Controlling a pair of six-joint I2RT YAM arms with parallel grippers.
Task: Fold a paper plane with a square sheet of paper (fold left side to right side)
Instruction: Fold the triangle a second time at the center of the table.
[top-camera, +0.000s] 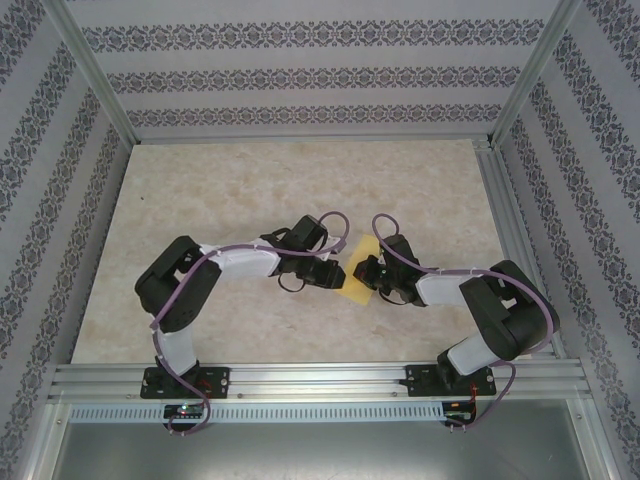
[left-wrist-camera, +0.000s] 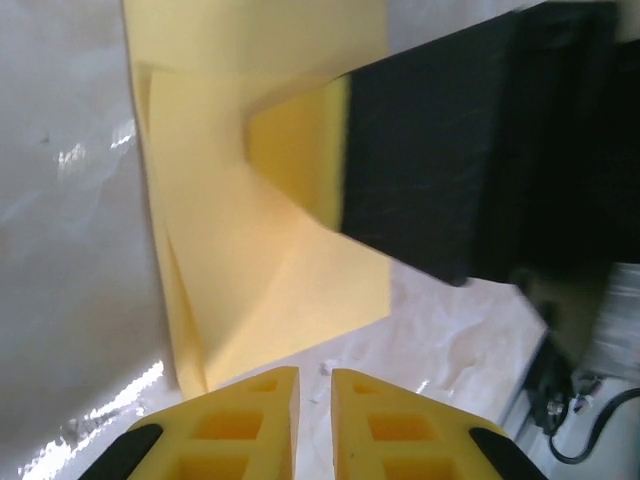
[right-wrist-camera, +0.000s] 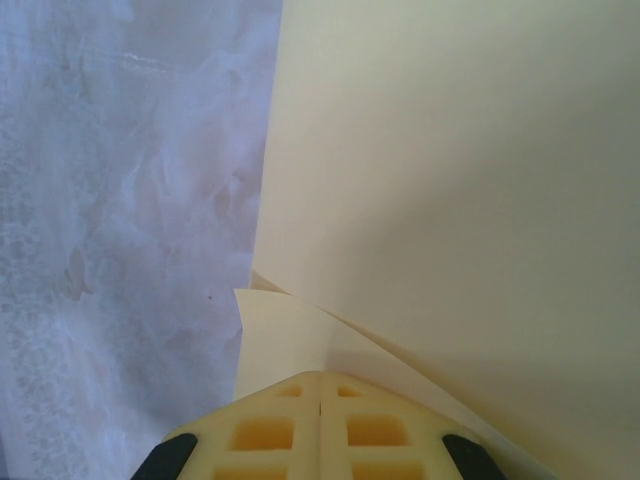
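Left gripper (left-wrist-camera: 315, 400) is moving a little above the table, jaws a narrow slit apart with nothing between them, tips just short of the near edge of the square sheet of paper (left-wrist-camera: 250, 260). Right gripper (right-wrist-camera: 320, 405) is closed tight, tips down on the paper where a flap curls up; whether it pinches a layer, I cannot tell. The sheet lies partly folded on the table (top-camera: 250, 190), between the two arms, towards the front. To fold well, I reckon the right should pin the sheet while the left slips under the loose left edge, carries it squarely onto the right edge, then presses the crease. It's tight between the grippers, but there's open tabletop behind and to both sides, out to the metal rail (top-camera: 505, 215).
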